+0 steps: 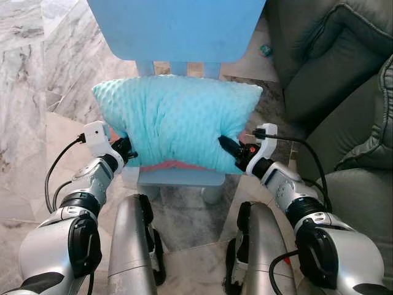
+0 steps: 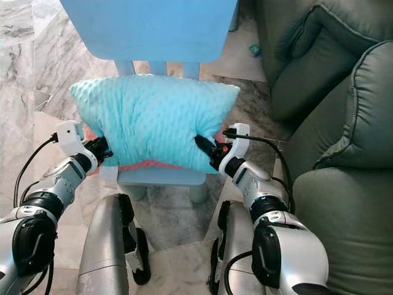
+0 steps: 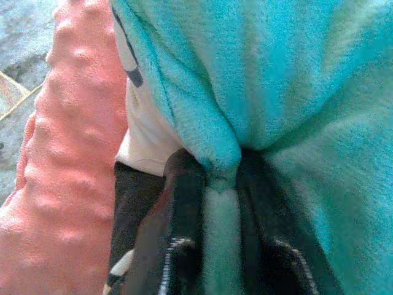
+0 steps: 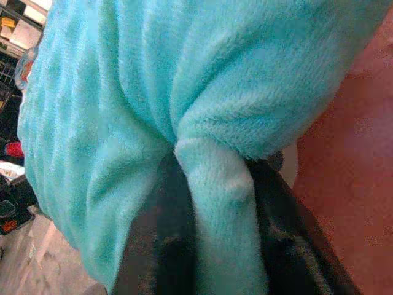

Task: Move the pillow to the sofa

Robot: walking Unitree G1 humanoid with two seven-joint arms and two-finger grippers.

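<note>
Both silver arms raised forward and bent at the elbow, forearms angled inward toward each other. Left gripper [image 1: 127, 149] at the near left, black fingers [image 3: 178, 203] pinched together on a fold of turquoise fabric. Right gripper [image 1: 228, 147] at the near right, level with the left, fingers [image 4: 153, 239] likewise closed tight on a bunched fold. White wrist housings upright behind each gripper, black cables looping back along the forearms. Two silver legs planted below, between the arms.
</note>
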